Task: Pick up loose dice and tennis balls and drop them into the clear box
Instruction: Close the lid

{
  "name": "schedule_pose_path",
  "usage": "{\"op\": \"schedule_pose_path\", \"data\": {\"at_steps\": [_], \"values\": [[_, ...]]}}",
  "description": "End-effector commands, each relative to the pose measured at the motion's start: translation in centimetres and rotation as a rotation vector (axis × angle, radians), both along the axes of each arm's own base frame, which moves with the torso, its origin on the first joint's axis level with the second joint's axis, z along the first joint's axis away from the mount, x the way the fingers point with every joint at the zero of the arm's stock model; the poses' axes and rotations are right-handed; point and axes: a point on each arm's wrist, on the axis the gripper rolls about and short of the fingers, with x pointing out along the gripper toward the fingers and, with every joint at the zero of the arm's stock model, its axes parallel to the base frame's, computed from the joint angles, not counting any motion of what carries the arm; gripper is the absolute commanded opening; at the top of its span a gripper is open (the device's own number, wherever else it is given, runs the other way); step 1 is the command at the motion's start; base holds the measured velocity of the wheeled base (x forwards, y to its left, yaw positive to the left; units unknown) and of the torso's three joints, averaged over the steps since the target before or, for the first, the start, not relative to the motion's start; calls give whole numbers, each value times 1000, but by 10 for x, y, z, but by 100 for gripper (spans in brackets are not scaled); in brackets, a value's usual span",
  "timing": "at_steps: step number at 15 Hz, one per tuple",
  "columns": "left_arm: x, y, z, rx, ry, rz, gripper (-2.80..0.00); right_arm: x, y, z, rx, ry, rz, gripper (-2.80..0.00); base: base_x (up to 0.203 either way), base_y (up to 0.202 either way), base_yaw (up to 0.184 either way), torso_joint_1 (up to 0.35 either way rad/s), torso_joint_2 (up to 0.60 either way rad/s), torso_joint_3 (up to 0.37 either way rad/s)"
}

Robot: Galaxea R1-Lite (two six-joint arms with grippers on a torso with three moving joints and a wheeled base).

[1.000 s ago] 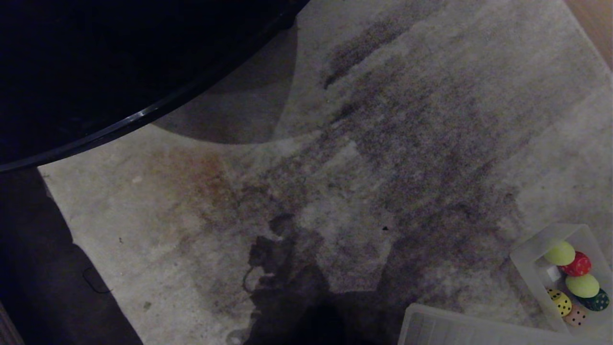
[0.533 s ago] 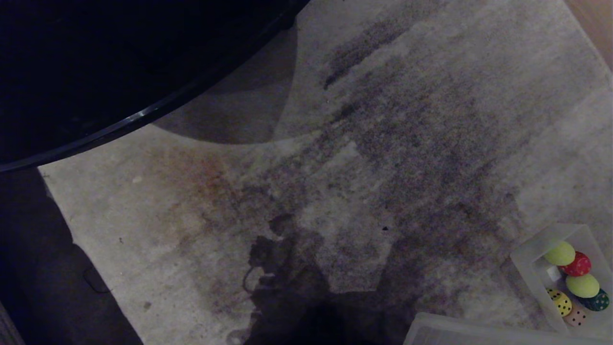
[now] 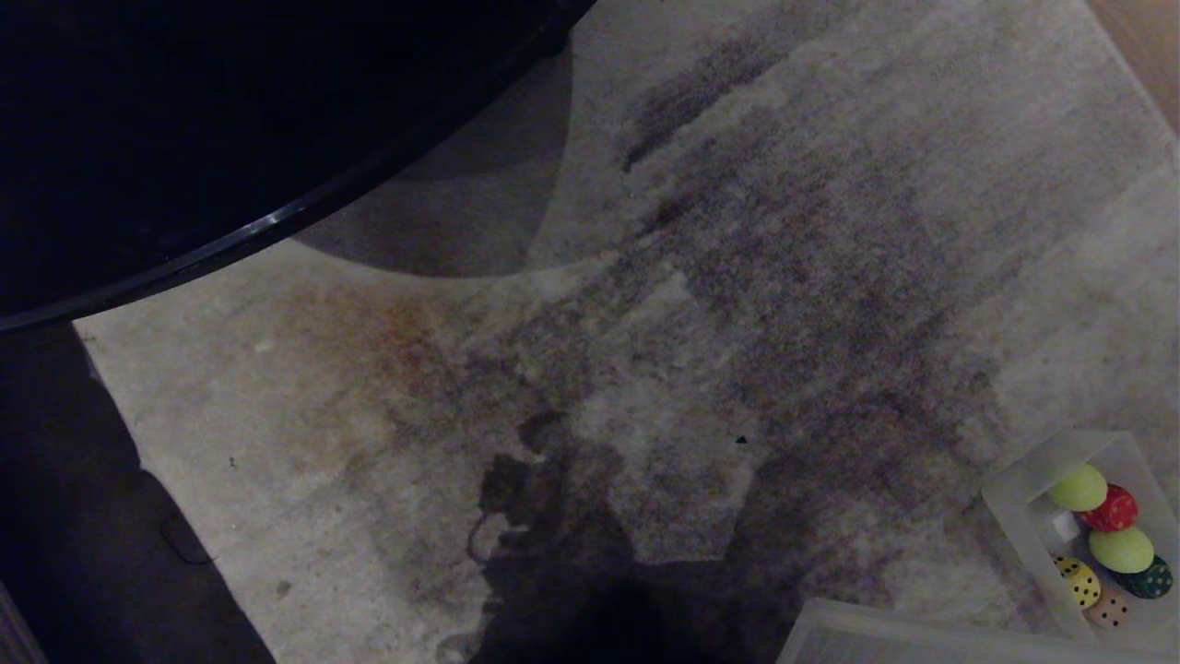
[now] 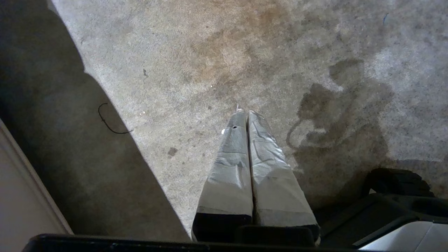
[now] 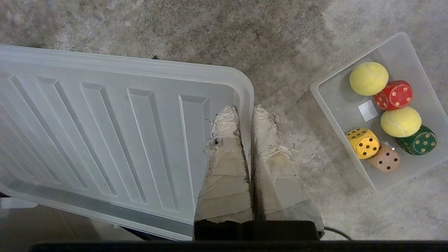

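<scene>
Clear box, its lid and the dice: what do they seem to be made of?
Clear box: frosted translucent plastic, probably; the carpet shows dimly through its walls. Lid: the same milky plastic by its look, moulded with raised ribs and a rounded rim. Dice: matt, with rounded corners and painted dots; foam or painted wood, the look leaves it open.

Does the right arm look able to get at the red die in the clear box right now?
Probably yes: the red die lies uncovered in the open-topped clear box, and the ribbed lid lies apart from it. The right claw is shut, though.
</scene>
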Motion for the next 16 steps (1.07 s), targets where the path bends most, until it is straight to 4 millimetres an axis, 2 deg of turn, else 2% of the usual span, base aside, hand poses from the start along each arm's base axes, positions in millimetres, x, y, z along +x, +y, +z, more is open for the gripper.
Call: {"op": "schedule_pose_path", "data": {"at_steps": [1,16], "values": [[0,0,0,-3,3,0,-280,0,0,0,0,2,0,-280,0,0,0,0,0,0],[0,0,0,-7,3,0,-280,0,0,0,-1,2,-1,-280,0,0,0,0,0,2]]}}
